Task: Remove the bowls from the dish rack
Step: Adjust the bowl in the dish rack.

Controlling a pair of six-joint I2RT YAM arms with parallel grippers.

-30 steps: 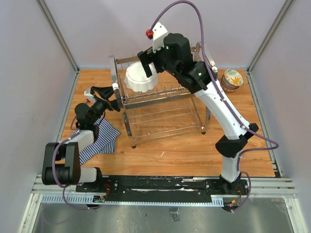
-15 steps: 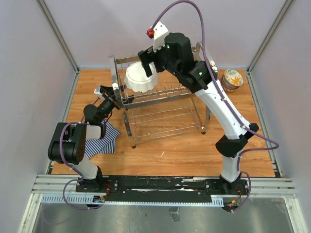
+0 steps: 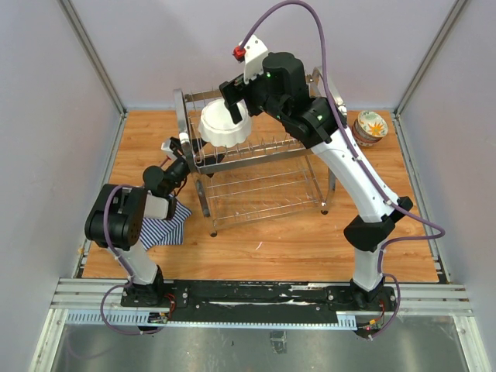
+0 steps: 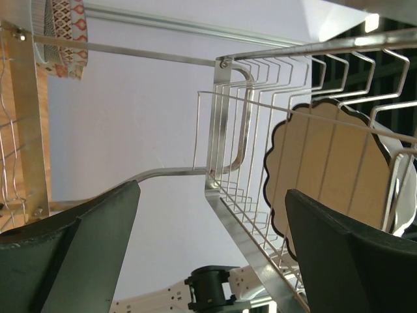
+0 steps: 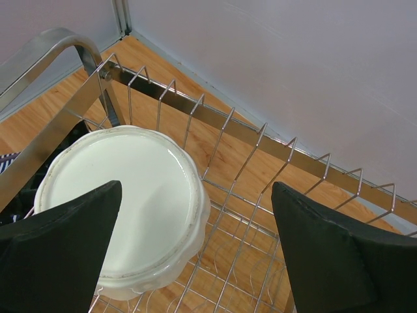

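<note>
Left arm [image 3: 116, 225] folded low, left gripper [image 4: 215, 218] upturned, jaws apart, right arm [image 3: 353, 174] outstretched, right gripper [image 5: 202, 241] downturned, jaws apart.

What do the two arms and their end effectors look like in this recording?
Both the left arm and right arm pair white link shells with black joints. A purple-grey cable loops over the right one. Its wrist carries a red knob and small green lights. The left end effector and right end effector each have two broad, matte dark fingers.
</note>
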